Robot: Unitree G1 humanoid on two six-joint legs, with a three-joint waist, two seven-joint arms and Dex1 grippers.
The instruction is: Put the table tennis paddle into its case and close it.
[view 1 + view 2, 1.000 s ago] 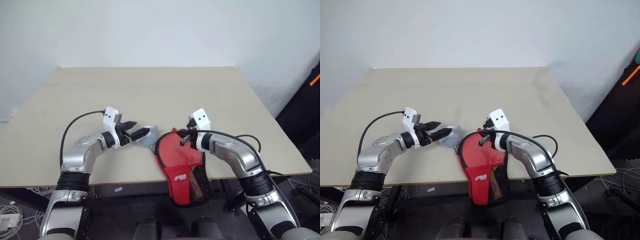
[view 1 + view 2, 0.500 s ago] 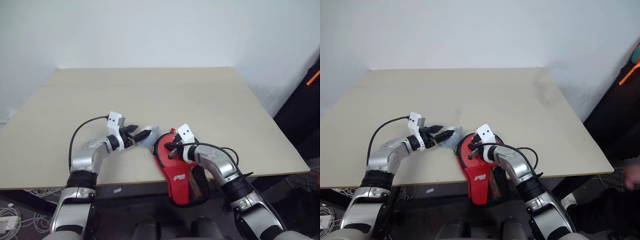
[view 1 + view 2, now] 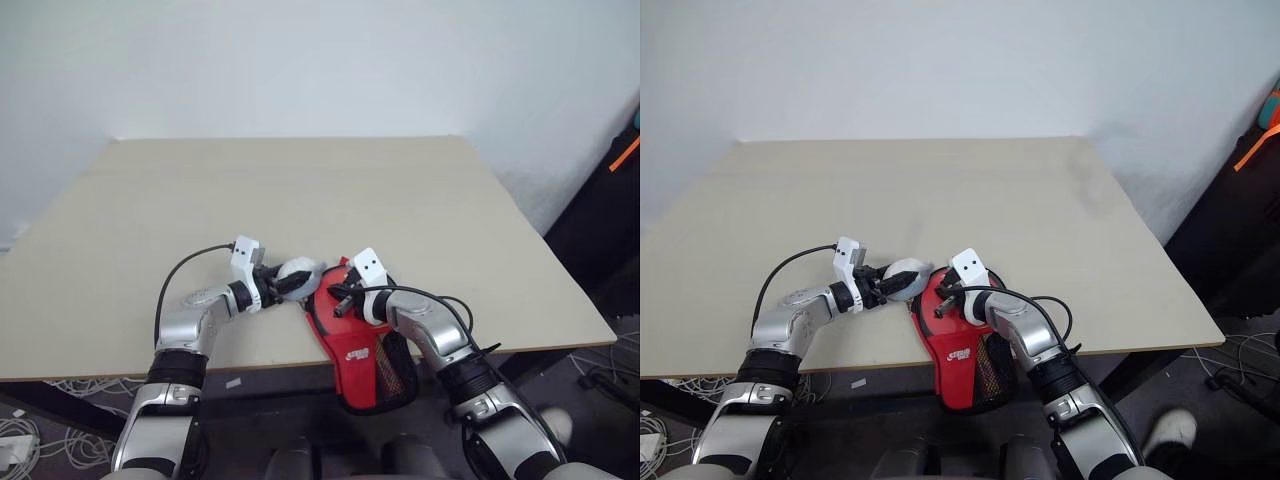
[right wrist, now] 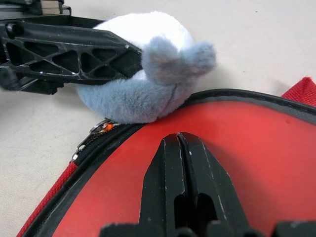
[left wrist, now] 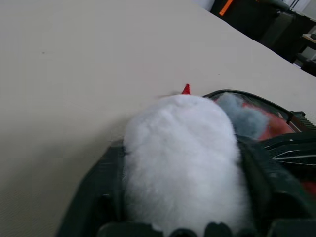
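Observation:
The case (image 3: 365, 355) lies over the table's front edge, its red, mesh-sided lower part hanging below the edge. Its black-edged clear panel (image 4: 207, 138) shows red beneath; I cannot tell whether that is the table tennis paddle, and no handle shows. My right gripper (image 3: 337, 298) is shut, its fingertips (image 4: 170, 148) resting on that panel with nothing between them. A pale fluffy ball (image 3: 300, 272) touches the case's upper rim beside the zip pull (image 4: 98, 128). My left gripper (image 3: 288, 281) is closing on the ball (image 5: 182, 158), one finger on each side.
The beige table (image 3: 300, 190) stretches back to a white wall. Dark equipment with an orange strip (image 3: 628, 155) stands beyond the right edge. A person's shoe (image 3: 1170, 430) is on the floor at the lower right, and cables (image 3: 20, 440) lie at the lower left.
My left gripper slid right and down and began closing its fingers on the ball. The right gripper sank onto the case a second ago and has stayed still since. A shoe has appeared.

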